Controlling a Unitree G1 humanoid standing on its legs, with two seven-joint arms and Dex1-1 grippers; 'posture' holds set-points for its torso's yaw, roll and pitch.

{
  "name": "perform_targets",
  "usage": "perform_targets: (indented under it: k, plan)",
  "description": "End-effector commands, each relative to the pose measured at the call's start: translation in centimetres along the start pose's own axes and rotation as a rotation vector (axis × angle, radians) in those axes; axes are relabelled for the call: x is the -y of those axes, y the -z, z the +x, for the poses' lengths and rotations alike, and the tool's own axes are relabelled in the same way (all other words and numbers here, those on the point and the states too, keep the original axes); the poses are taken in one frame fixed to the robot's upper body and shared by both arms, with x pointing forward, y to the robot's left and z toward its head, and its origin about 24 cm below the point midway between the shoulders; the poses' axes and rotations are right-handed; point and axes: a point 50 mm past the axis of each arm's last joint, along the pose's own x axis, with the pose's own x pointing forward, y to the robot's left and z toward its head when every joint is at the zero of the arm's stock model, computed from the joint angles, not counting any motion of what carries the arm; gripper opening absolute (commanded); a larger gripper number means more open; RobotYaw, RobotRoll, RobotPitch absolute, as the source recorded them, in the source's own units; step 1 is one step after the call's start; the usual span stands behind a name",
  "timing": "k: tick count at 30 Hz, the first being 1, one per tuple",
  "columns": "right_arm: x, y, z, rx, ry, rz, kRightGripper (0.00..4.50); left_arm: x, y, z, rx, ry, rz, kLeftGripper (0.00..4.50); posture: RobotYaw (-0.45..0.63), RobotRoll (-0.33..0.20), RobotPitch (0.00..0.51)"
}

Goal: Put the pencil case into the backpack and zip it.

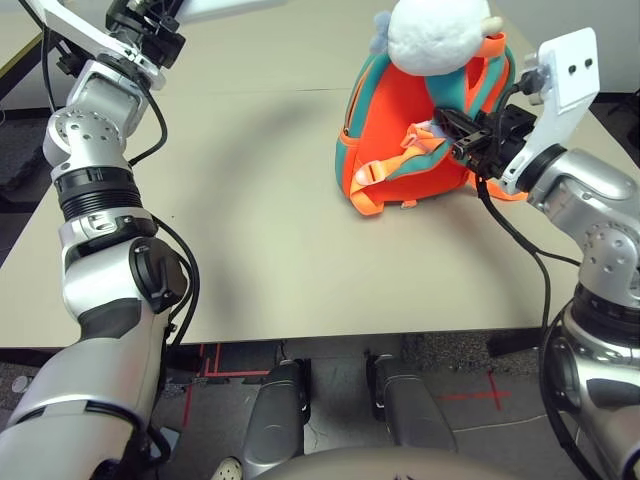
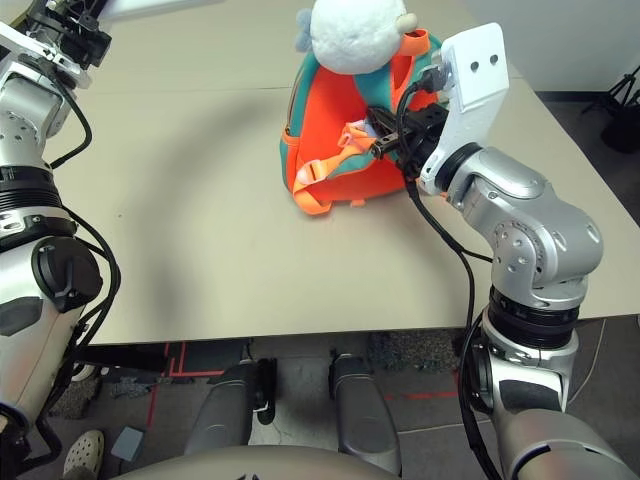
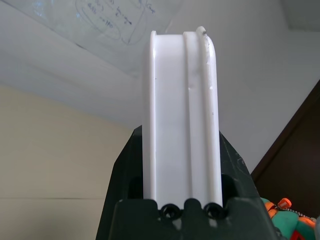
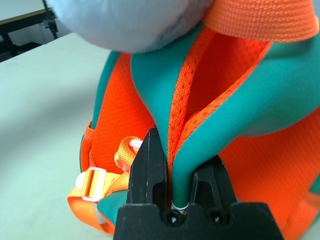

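The orange backpack (image 1: 400, 150) with teal trim stands upright at the far right of the table, and a white-and-grey plush toy (image 1: 440, 30) rests on top of it. My right gripper (image 4: 177, 165) is shut on a teal shoulder strap of the backpack (image 4: 260, 100), pinching it from the bag's right side; from the head it sits at the right gripper (image 1: 455, 135). My left arm is raised at the far left, well away from the bag. The left gripper (image 3: 182, 200) there is shut on the white pencil case (image 3: 182, 115), seen edge-on between the black fingers (image 3: 122, 175).
The tan table (image 1: 250, 220) has a broad bare stretch left of and in front of the backpack. Loose orange straps with a buckle (image 1: 375, 175) trail from the bag's front. The table's front edge runs just above the floor with red tape marks (image 1: 470, 395).
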Motion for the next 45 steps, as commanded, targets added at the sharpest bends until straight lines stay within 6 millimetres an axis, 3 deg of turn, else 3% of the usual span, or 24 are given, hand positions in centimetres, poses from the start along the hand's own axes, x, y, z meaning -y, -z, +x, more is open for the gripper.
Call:
perform_targets:
  k: [1, 5, 12, 20, 33, 45]
  plan:
    - [-0.5, -0.9, -1.0, 0.077, 0.002, -0.035, 0.24, 0.3, -0.3, 0.2, 0.019, 0.029, 0.012, 1.34, -0.24, 0.0, 0.153]
    - [-0.7, 3.3, -1.4, -0.017, 0.029, 0.024, 0.24, 0.4, 0.0, 0.3, 0.009, 0.034, 0.006, 1.34, -0.23, 0.0, 0.148]
    - [-1.1, 6.8, -1.9, -0.073, 0.044, 0.056, 0.24, 0.5, 0.2, 0.2, -0.019, 0.042, 0.014, 1.34, -0.22, 0.0, 0.153]
    - [-1.2, 7.6, -1.7, -0.079, 0.057, 0.061, 0.24, 1.1, 0.4, 0.4, -0.053, 0.101, 0.006, 1.34, -0.22, 0.0, 0.156]
    - [-1.2, 8.9, -1.4, -0.113, 0.058, 0.074, 0.24, 6.3, 0.7, 0.9, -0.21, 0.461, -0.035, 1.34, -0.22, 0.0, 0.157]
    - [-1.0, 9.4, -1.0, -0.118, 0.059, 0.075, 0.24, 6.7, 2.5, 0.1, -0.356, 0.545, -0.075, 1.34, -0.22, 0.0, 0.158]
